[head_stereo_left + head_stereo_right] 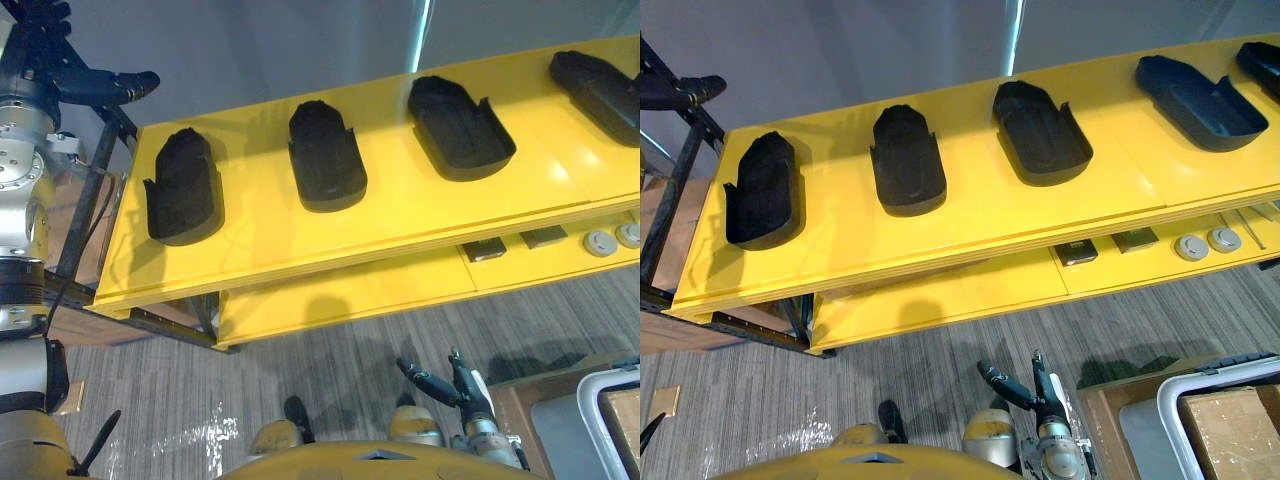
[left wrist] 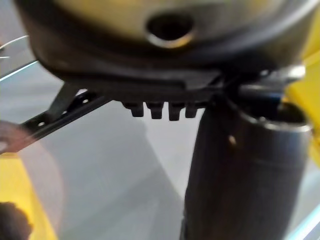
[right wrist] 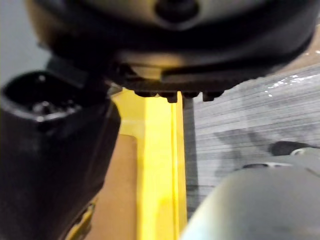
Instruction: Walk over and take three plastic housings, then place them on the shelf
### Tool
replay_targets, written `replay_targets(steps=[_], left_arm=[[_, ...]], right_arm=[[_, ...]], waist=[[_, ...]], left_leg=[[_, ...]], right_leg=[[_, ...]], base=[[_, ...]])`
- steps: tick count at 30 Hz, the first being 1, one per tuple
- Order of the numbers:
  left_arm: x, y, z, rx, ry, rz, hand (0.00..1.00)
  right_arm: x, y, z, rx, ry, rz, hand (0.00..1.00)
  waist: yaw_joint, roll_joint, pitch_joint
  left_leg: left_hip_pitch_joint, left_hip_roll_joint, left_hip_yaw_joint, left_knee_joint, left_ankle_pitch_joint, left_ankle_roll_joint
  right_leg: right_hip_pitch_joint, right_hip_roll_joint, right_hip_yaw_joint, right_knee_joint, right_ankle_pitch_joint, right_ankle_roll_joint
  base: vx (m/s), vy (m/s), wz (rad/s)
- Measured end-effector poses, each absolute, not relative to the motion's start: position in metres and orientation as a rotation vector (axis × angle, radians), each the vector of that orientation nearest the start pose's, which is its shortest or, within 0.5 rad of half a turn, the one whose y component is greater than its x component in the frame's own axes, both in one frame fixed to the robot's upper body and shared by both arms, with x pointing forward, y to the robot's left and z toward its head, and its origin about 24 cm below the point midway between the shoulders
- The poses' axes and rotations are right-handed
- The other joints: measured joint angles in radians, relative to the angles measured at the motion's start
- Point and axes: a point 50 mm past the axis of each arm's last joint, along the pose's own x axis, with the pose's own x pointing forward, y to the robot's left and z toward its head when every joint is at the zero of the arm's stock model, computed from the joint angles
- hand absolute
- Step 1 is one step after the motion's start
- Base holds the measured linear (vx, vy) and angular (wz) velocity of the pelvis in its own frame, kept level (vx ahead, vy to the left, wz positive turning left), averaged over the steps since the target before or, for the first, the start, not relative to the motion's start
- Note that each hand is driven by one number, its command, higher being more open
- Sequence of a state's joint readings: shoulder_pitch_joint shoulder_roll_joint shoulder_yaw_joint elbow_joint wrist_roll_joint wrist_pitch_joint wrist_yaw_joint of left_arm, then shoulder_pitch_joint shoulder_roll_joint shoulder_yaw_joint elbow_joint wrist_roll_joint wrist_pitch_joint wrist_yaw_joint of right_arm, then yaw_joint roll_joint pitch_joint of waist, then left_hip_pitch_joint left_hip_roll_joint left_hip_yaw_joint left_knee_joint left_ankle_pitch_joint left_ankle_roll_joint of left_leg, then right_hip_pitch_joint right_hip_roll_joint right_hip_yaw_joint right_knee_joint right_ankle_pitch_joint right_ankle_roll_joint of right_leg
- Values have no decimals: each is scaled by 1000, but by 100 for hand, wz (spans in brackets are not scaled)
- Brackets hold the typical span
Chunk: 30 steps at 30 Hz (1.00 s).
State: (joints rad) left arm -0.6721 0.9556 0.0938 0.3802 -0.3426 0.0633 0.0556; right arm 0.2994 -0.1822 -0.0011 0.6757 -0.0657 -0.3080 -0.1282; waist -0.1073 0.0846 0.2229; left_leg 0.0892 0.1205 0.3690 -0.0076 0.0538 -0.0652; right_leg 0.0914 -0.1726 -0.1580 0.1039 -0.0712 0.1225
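On the shelf (image 1: 400, 210), rightmost housing (image 1: 600, 90) is cut off; left hand (image 1: 95, 86), right hand (image 1: 470, 400) spread.

Black housings (image 1: 327, 155); yellow shelf (image 1: 400, 215)

a workshop or factory storage corner, not a home. the long yellow shelf (image 1: 400, 230) carries a spaced row of black moulded housings (image 1: 326, 155), all alike, laid out like stock parts. on the lower board (image 1: 340, 295) under the shelf lie small grey discs (image 1: 600, 243) and dark blocks (image 1: 484, 250). a bare black metal frame (image 1: 170, 326) holds the shelf's left end. below the shelf runs a grey striped floor (image 1: 330, 370); behind it stands a plain grey wall (image 1: 260, 50). near the shelf's right end, on the floor, sits a white-rimmed crate (image 1: 1168, 425) with a carton (image 1: 1235, 425) inside.
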Motion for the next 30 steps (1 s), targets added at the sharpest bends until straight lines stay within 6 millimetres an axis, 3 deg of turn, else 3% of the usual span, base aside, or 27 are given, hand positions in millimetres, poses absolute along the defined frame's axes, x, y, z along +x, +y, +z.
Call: replay_targets(steps=[2,5,7,10,11,17,21,30], left_arm=[[314,337,280,459,-430,384,100],[295,316,283,465,-574,342,100],[275,297,267,405,-661,285,100],[246,270,216,287,-672,231,100],[235,263,194,239,-633,239,0],[183,247,96,-17,-305,391,0],[156,220,61,-135,-143,388,0],[154,214,62,-159,-171,373,0]], right_arm=[[115,-219,-105,-264,579,-178,100],[133,-213,-81,-254,408,-215,100],[140,-208,-62,-226,297,-244,100],[147,-201,-38,-173,155,-263,100],[150,-198,-32,-156,121,-266,100],[150,-186,-32,-109,125,-263,100],[143,-180,-40,-103,181,-232,100],[119,-177,-79,-112,396,-209,100]], waist=[[2,0,-16],[1,-8,-23],[1,-15,-46],[7,-28,-81],[10,-35,-90],[54,-57,-108],[73,-58,-109],[78,-55,-113]], left_leg=[[2,4,11,-5,1,-2],[7,4,22,-17,6,-8],[12,2,26,-28,8,-8],[32,-2,23,-52,14,-11],[33,-2,17,-54,15,-12],[33,-2,1,-75,24,-16],[25,-4,-10,-75,26,-17],[21,-2,-14,-76,28,-19]], right_leg=[[1,4,3,-11,8,-1],[0,7,13,-25,23,1],[2,7,15,-34,26,2],[24,10,8,-54,28,3],[30,10,1,-58,29,3],[34,15,-18,-75,33,1],[37,14,-31,-87,38,1],[52,18,-44,-123,55,3]], base=[[-22,-6,-12],[-22,10,-12],[14,10,-7],[35,2,4],[16,-2,14],[-10,-4,10],[3,3,7],[-1,0,0]])
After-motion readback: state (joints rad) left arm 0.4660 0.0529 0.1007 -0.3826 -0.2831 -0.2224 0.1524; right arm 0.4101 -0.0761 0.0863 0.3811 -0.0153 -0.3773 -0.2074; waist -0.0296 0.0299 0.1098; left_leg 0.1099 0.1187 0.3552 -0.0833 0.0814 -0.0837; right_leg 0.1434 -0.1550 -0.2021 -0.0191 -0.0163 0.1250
